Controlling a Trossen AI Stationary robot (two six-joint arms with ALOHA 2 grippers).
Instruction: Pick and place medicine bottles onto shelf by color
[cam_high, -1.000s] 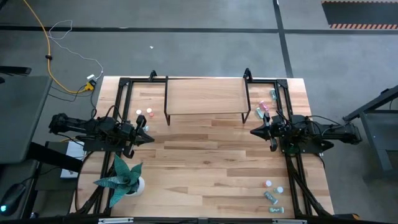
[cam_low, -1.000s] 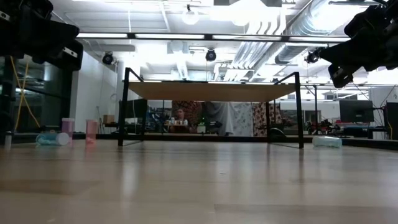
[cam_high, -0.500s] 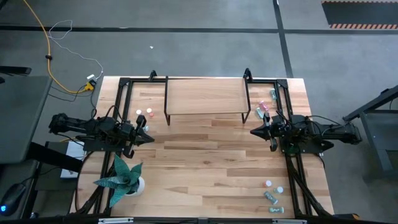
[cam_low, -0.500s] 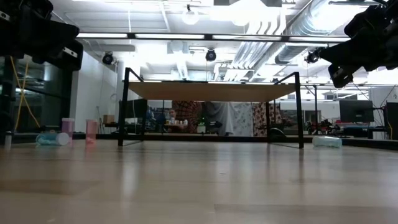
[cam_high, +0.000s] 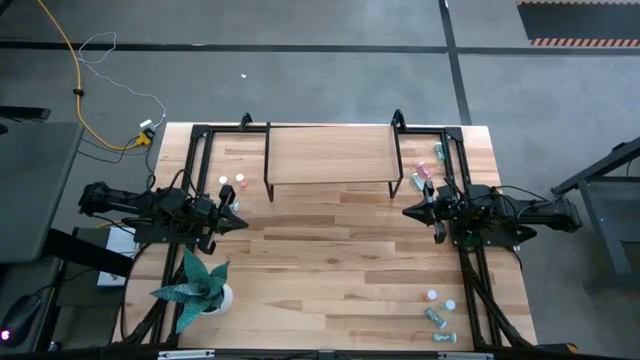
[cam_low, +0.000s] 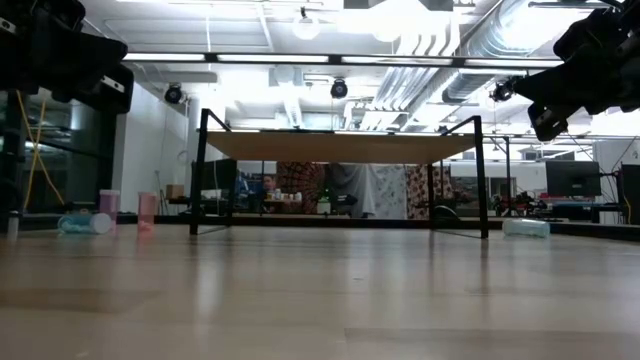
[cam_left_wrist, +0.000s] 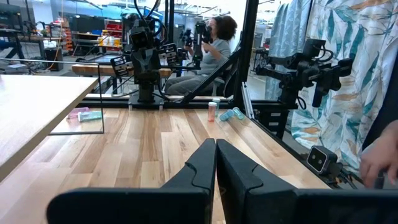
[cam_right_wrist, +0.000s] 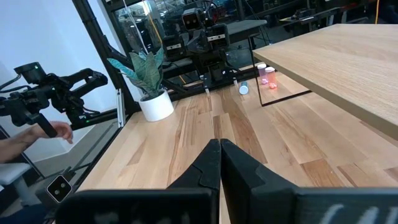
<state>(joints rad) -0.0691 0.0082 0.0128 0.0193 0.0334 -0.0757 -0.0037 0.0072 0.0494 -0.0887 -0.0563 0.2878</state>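
- I have the left gripper (cam_high: 240, 222) raised above the table (cam_high: 330, 270) at its left side, fingers pressed together with nothing between them.
- The right gripper (cam_high: 405, 211) sits opposite at the right side, also pinched closed and empty, tip pointing toward the left one.
- The shelf (cam_high: 330, 155) stands between the two grippers but farther back on the table, its wooden top bare.
- A few medicine bottles (cam_high: 232, 182) sit just beyond the left gripper, beside the shelf's left leg; in the low view two pink ones (cam_low: 147, 207) stand upright there and a teal one lies on its side.
- More bottles (cam_high: 425, 172) lie close behind the right gripper, by the shelf's right end.
- Another cluster (cam_high: 439, 315) lies well on the near side of the right gripper, by the table's front corner.
- A potted plant (cam_high: 198, 285) stands near the left gripper, on its front side.
- From the right wrist I see a person's hand (cam_right_wrist: 61, 130) beyond the table edge.
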